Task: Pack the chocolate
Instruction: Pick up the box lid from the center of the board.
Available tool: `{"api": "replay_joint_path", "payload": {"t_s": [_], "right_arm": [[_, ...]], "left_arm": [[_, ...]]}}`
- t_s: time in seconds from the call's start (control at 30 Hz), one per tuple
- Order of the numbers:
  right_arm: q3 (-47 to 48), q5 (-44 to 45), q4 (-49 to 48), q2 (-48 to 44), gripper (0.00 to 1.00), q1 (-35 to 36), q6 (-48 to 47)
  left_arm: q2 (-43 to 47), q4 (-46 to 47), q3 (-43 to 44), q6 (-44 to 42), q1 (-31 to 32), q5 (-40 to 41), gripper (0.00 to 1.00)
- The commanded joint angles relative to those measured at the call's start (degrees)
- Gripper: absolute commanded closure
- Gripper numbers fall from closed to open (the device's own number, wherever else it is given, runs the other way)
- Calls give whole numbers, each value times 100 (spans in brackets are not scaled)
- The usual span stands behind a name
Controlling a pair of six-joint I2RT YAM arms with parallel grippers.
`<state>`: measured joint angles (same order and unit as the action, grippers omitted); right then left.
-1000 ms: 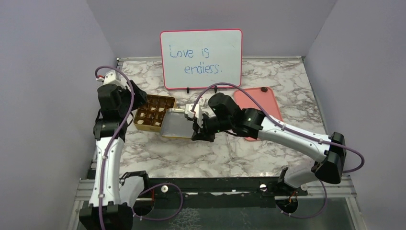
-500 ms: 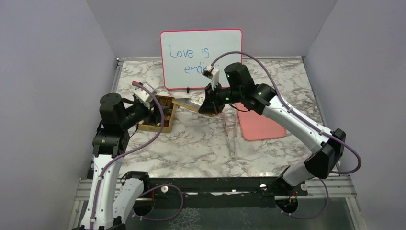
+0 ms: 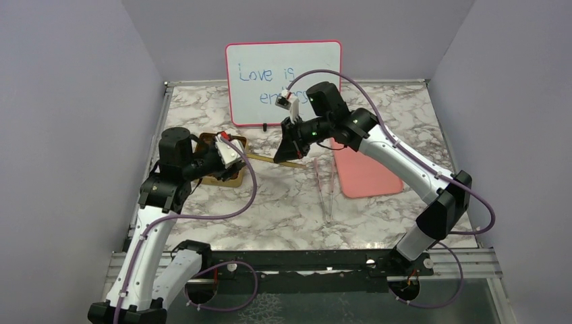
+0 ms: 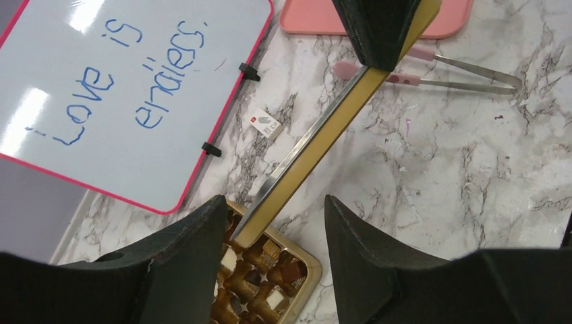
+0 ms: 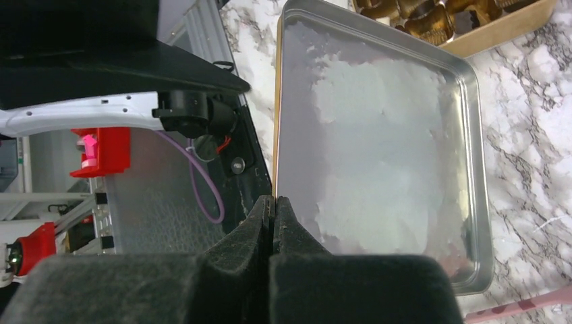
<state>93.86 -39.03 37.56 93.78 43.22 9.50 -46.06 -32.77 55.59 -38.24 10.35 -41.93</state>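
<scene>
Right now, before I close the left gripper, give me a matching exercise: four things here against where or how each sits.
Things:
1. lid
2. tin
3. tongs
4. whiteboard

Places or states:
A. flat on the table, beside the pink tray
B. standing upright at the back
C. tilted, pinched in the right gripper
D. uncovered, chocolates inside

Pairs: 1-C, 2-D, 3-A, 4-B
</scene>
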Motion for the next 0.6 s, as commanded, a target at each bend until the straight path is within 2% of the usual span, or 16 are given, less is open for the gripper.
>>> {"api": "replay_joint_path", "payload": {"t_s": [0.0, 0.3, 0.43, 0.57], "right_arm": [[406, -570, 80, 90, 99, 31, -159], [401, -852, -9, 134, 99, 29, -238], [434, -922, -100, 167, 98, 33, -220], [459, -734, -364, 160, 89, 31, -113]], "left_arm": [[-243, -196, 73, -971, 281, 182, 44], [-647, -348, 320, -1560, 653, 536, 47], [-659, -346, 389, -1596, 703, 770, 59], [-696, -297, 555, -1138, 709, 958, 78]]}}
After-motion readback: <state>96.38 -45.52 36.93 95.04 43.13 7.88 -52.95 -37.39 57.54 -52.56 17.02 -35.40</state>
